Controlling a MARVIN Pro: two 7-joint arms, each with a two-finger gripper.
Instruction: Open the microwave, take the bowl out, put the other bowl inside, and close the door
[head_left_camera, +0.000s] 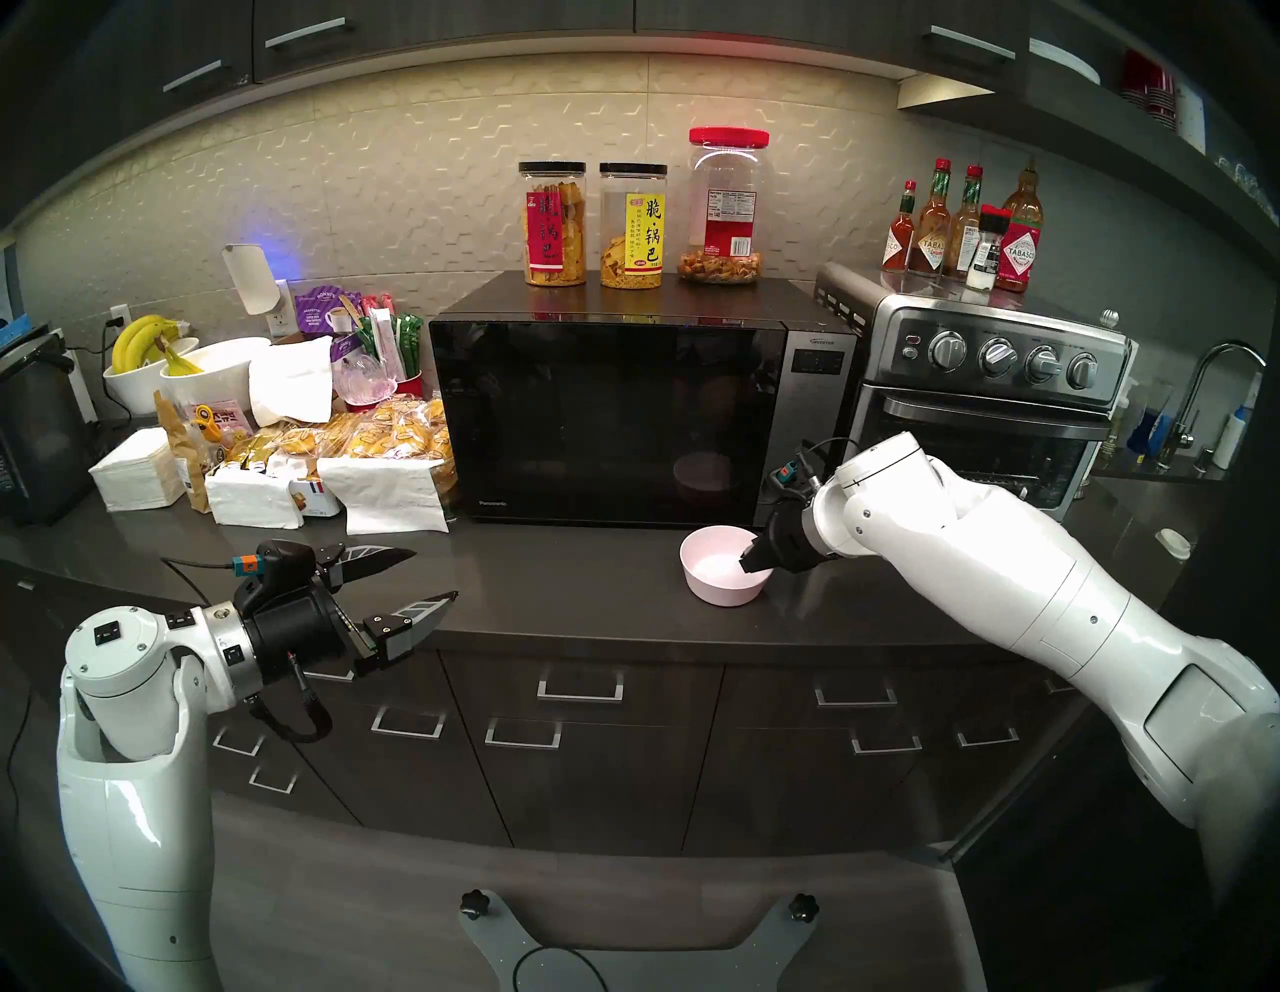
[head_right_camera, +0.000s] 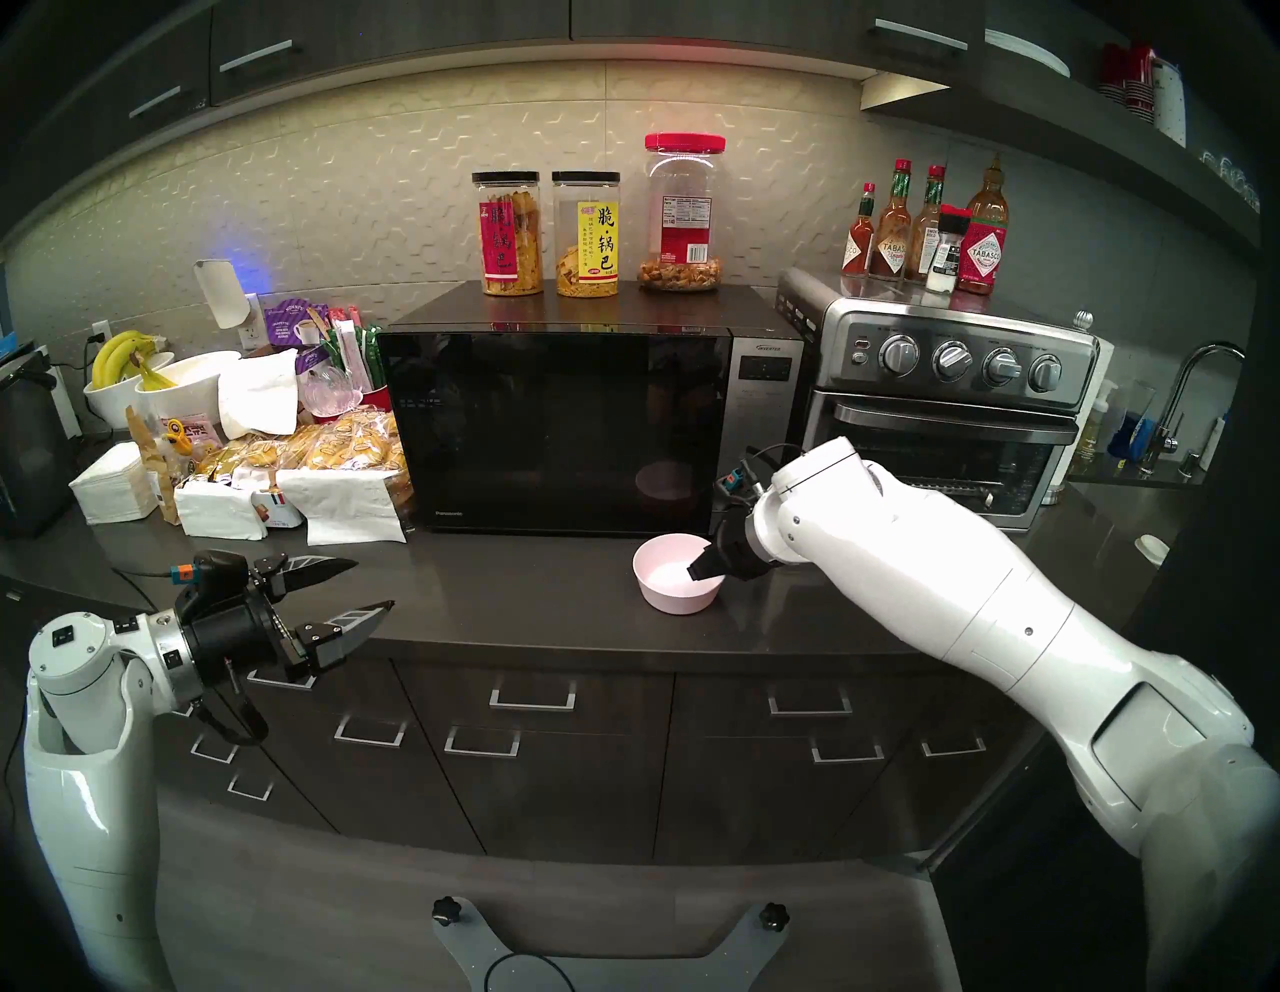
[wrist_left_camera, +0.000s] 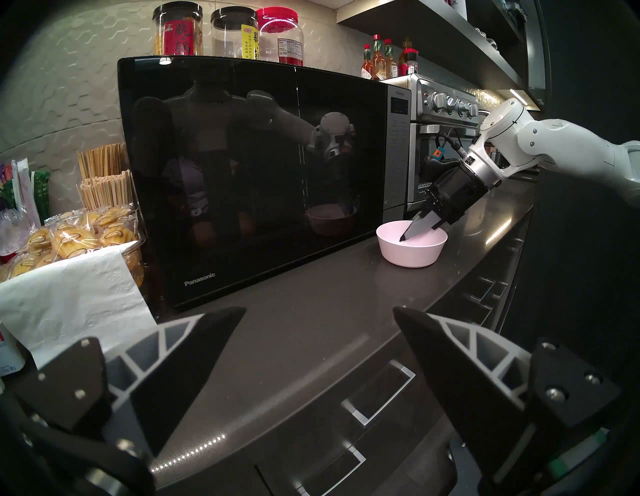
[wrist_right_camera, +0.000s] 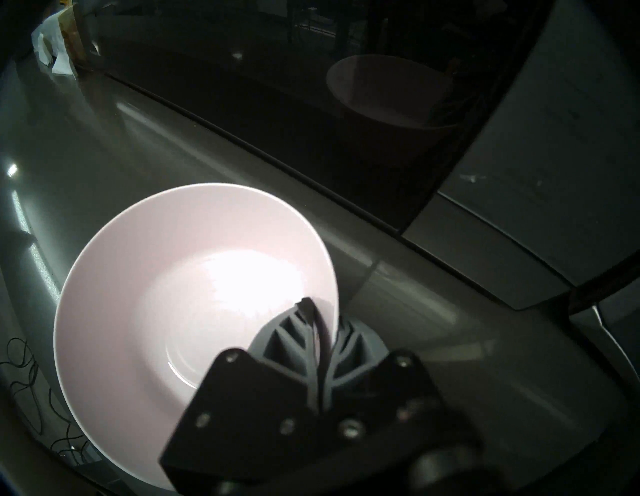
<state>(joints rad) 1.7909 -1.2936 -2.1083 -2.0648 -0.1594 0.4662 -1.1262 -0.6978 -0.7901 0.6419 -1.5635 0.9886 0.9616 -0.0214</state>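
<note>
At the lower right of the head view we see the right gripper (head_left_camera: 751, 562) with its fingers pressed together on the right rim of the pale pink bowl (head_left_camera: 713, 578), one finger inside, one outside. This bowl is on the counter (head_left_camera: 589, 575), just before the microwave (head_left_camera: 623, 415). Its door (head_left_camera: 596, 422) is closed. The left gripper (head_left_camera: 433, 578), at lower left, stands wide open and holds nothing.

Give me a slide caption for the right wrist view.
Right end effector shut on the pink bowl's rim, beside the closed microwave.
</note>
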